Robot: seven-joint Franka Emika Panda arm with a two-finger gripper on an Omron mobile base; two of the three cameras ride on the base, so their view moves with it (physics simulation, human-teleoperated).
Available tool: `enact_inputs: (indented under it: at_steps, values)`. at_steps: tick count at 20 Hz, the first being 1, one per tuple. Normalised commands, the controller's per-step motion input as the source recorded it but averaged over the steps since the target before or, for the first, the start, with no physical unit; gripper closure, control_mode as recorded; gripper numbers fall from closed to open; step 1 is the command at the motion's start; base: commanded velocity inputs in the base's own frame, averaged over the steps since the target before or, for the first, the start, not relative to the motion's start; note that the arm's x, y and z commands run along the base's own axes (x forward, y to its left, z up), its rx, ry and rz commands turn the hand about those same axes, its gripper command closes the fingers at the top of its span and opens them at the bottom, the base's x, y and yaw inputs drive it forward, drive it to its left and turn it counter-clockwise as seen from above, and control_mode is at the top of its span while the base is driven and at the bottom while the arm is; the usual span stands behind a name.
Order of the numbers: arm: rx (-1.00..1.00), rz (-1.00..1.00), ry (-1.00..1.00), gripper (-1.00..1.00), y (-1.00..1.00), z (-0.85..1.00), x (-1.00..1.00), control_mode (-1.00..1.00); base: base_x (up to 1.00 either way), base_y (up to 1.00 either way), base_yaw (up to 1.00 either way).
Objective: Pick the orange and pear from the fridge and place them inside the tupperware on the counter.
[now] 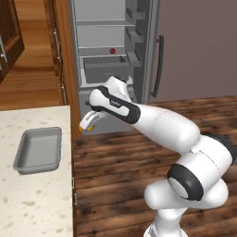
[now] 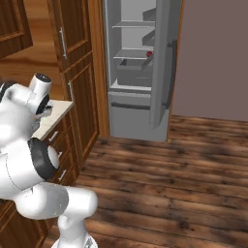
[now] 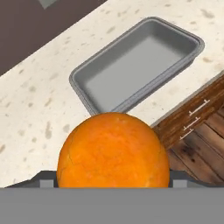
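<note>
The pincer (image 1: 88,122) is closed on the orange (image 3: 113,151), which sits between its two fingers and bulks large in the lower middle of the hand view. In the left base view the pincer hangs in the air just off the worktop's (image 1: 37,194) right edge, over the wooden floor (image 1: 125,162), with a sliver of the orange fruit showing at its tip.

Beyond the orange, the hand view looks onto the tupperware (image 3: 135,65), a shallow grey tray lying flat on the speckled beige worktop, with nothing in it. The orange is apart from the tray, short of its near rim. In the left base view the tupperware (image 1: 39,149) lies on the worktop to the left of the pincer, near the worktop's right edge. Brown cabinet fronts (image 3: 192,116) with silver bar handles show below the worktop edge in the hand view.

Further back, the fridge (image 1: 115,55) stands open, its pale shelves, grey drawer and door racks in sight. The pear (image 1: 112,51), a small dark red fruit, rests on a shelf above the drawer, well apart from the pincer. In the right base view the same red fruit (image 2: 149,54) shows on the shelf inside the open fridge (image 2: 140,68).
</note>
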Motion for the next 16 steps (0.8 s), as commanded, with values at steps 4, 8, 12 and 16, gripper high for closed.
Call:
enact_inputs:
  at_steps: [4,8,12,16]
  values:
    - [-0.12,0.2,0.02,1.0,0.73,-0.2,0.61,-1.0,0.0,0.0,0.0]
    - [-0.15,0.09,0.0,1.0,0.71,-0.22,0.44,-1.0,0.0,0.0,0.0]
    - [-0.14,0.03,-0.02,1.0,0.39,-0.19,0.08,-1.0,0.0,0.0,0.0]
    - [-0.08,0.02,-0.09,1.0,0.11,-0.22,0.0,-1.0,0.0,0.0,0.0]
